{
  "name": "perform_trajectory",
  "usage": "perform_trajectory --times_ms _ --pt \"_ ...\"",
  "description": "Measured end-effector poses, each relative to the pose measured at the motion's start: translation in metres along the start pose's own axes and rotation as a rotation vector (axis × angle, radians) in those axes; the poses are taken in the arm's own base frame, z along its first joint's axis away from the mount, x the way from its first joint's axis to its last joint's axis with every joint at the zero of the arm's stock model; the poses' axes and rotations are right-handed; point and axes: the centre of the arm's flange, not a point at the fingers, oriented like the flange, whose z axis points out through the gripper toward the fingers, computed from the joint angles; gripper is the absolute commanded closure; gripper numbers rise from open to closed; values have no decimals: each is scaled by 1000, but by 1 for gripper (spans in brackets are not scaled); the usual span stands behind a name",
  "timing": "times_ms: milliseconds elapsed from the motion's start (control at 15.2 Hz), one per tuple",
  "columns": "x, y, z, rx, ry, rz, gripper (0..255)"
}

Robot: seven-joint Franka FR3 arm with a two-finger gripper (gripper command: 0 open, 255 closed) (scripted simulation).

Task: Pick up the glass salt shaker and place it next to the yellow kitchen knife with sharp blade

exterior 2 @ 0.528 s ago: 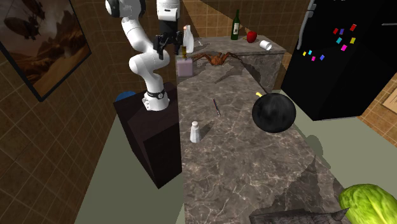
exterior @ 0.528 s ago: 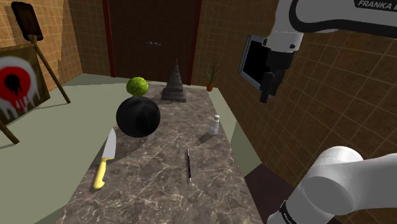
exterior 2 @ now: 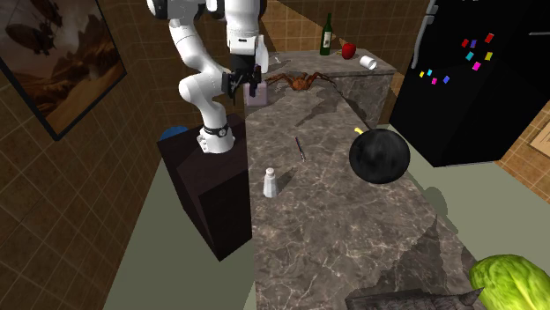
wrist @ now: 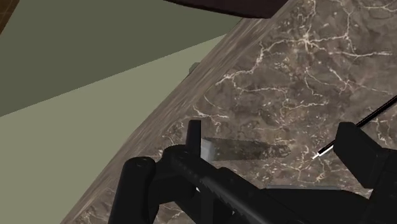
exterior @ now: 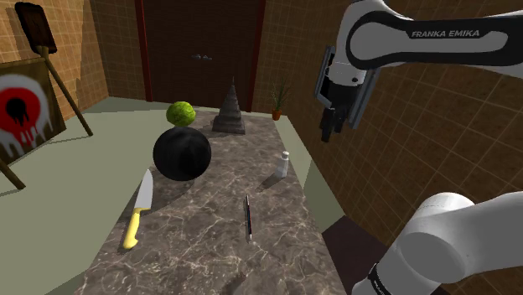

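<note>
- Reaching for the glass salt shaker (exterior: 283, 164) looks to be the step in hand. Nothing is gripped, and the shaker stands upright and untouched on the marbled counter (exterior: 209, 251).
- The gripper (exterior: 328, 130) hangs high over the counter's edge at the shoulder view's right and points downward. It is well apart from the shaker, which sits lower and a little toward that view's left.
- In the wrist view the two black fingers (wrist: 359, 156) stand apart with veined counter top, part of the pale shaker and its shadow, and the pen's tip in view between them, so the jaws are open and hold nothing.
- The shaker stands close to the counter edge on the robot's side. A thin dark pen (exterior 2: 301, 147) lies near it on the counter but does not touch it.
- The next move calls for descending toward the shaker and lining up the open jaws so that one finger passes each side of its narrow body before closing.
- The shaker looks small and slim, and it sits near the edge. By my reckoning a sideways knock on the way in could topple it or push it off.
- After that comes the carry across to the yellow-handled knife (exterior: 138, 211). It lies flat near the opposite edge, with its blade tip close to a large black ball (exterior: 182, 154).
- The bare counter beside the handle seems the easier place to set the shaker down.
</note>
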Motion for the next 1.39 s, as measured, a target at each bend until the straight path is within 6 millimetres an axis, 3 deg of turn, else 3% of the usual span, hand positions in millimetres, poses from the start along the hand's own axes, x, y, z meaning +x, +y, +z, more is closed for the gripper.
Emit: perform_trajectory --times_ms 1056,1188,1386 --pt "157 41 121 -21 52 -43 0" --pt "174 45 134 -23 58 -48 0" --pt "180 47 150 -23 60 -49 0"
